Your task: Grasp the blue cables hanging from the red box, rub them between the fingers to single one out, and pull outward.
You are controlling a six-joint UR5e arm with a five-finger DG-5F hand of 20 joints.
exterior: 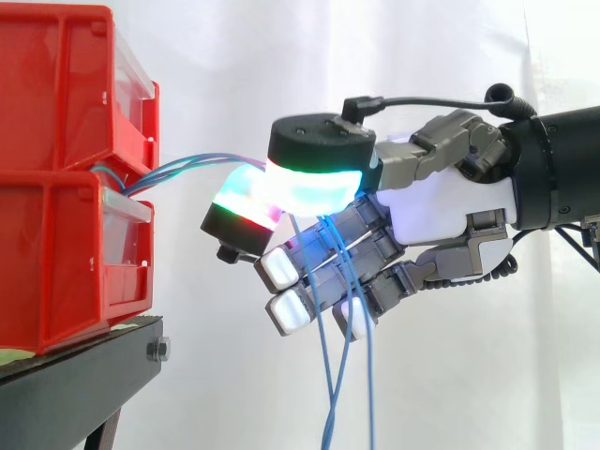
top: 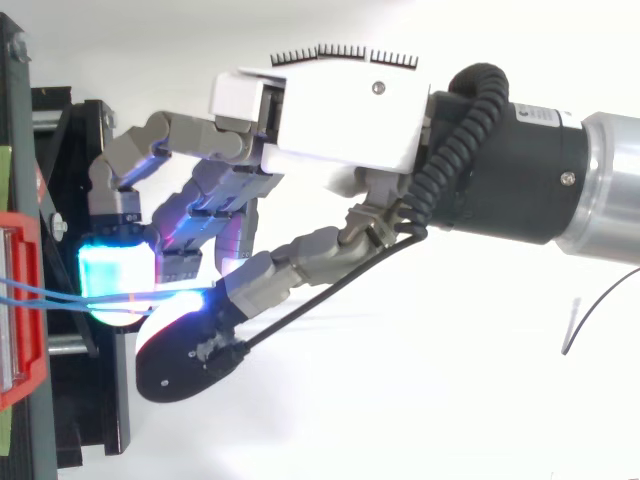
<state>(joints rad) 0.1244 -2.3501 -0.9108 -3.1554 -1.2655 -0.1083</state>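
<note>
Robot hand: I see the robot hand (exterior: 441, 202) reaching in from the right in the side view, palm turned toward the camera. In the top view its white palm housing (top: 340, 110) sits near the middle, with the fingers pointing left.

Grip: closed on the blue cables (exterior: 187, 166). The thumb's pad (exterior: 314, 187), glowing green and cyan, presses against another finger's pad (exterior: 242, 208), which glows red and green, with the strands pinched between them. The other fingers curl below with white pads and, as far as I can see, hold nothing.

Blue cables: they come out of the gap between the upper red bin (exterior: 56, 84) and the lower red bin (exterior: 56, 262) and run in a shallow arc to the right into the pinch. Past the pinch I see several strands hanging loosely down in front of the curled fingers to the bottom edge. From above, two strands (top: 40, 291) cross from the bin front (top: 25, 235) to the glowing pad (top: 115, 275).

Cable count: I can't tell exactly how many strands are inside the pinch.

Bins: stacked one on the other, on the black stand (exterior: 66, 384), at the left.

Spacing: the robot hand is near the bins but clear of them.

Backdrop: a white curtain (exterior: 422, 56).
</note>
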